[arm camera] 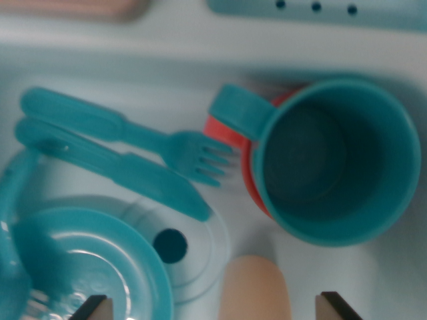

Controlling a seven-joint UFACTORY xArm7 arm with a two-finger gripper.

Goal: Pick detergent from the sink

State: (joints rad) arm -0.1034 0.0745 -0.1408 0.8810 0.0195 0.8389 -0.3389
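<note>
Because your gripper (pixel 212 308) shows only two fingertips at the bottom edge, standing well apart with nothing clamped, you have the jaws wide around a pale peach rounded object (pixel 254 288) at bottom centre. That is most likely the detergent bottle seen from its top, though the blur stops you from being sure.

Working from the left of the frame: the teal plate (pixel 87 267) at lower left lies right by your left fingertip (pixel 93 308). If you descend as you are, that tip may land on the plate's rim and tip it or block the close. Something teal and curved runs down the far left edge; you cannot tell what it is.

Above the plate, the teal fork (pixel 127 130) and teal knife (pixel 113 170) lie side by side on the sink (pixel 200 73) floor, clear of the jaws. The dark drain hole (pixel 169 245) sits just right of the plate.

At the right, the teal cup (pixel 333 160) looks empty, with a red-orange object (pixel 230 137) pressed beside or under it, partly hidden. The cup's lower rim is near the peach top, so a drift rightward could knock it.

The plate has that curved teal thing lying across its left part.
</note>
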